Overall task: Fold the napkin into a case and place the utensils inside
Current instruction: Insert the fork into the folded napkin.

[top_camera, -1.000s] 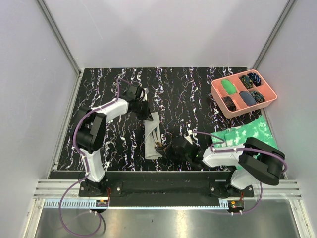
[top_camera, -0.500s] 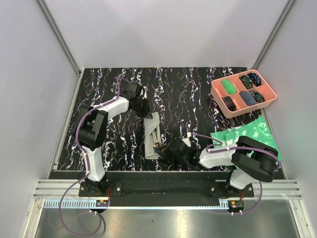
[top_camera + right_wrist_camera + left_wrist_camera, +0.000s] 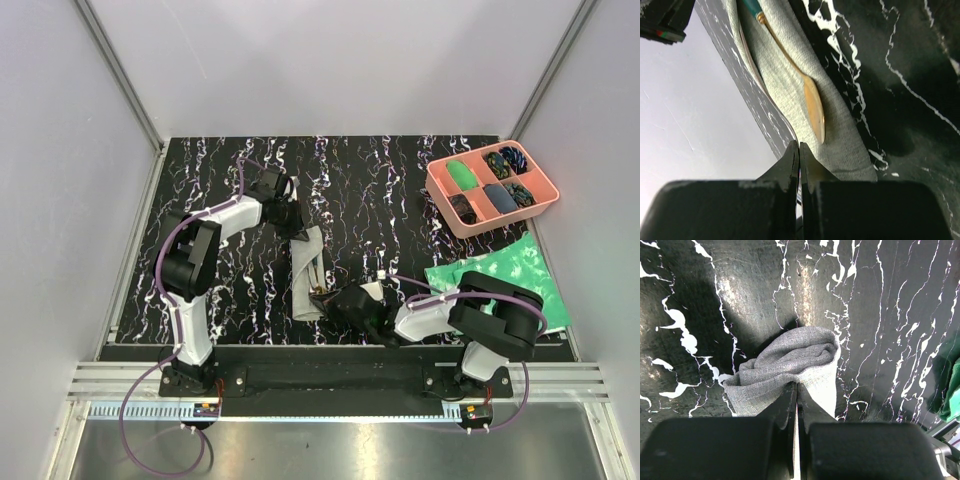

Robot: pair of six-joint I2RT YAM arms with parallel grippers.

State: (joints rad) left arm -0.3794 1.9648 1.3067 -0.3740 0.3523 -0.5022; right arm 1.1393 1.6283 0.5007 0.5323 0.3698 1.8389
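- Grip at centre-left of the top view: left claw [image 3: 297,226] is clenched on the upper end of the napkin [image 3: 304,275]. In its wrist view the grey weave bunches right at the closed tips.
- Napkin lies as a narrow folded strip on the table [image 3: 400,200], running from that claw down toward the lower centre of the frame. It looks light, soft and limp, and would likely sag and unfold if lifted by one point. It is best taken by a pinch on a folded edge or corner and slid rather than lifted.
- Spoon [image 3: 812,107], with a gold bowl and teal handle, rests lengthwise on the napkin. It is slim and rigid and probably slippery, so it could roll out if the strip tips. It is best gripped across the handle.
- Right claw [image 3: 330,297] is clenched at the strip's lower end, its tips just beside the spoon bowl. Whether any napkin is caught between them I cannot tell.
- Against a second ago, the right arm has reached further left and its elbow has drawn off the sheet [image 3: 505,265], so more green shows at lower right. The left arm's elbow has shifted up a little, and the napkin sits in much the same place.
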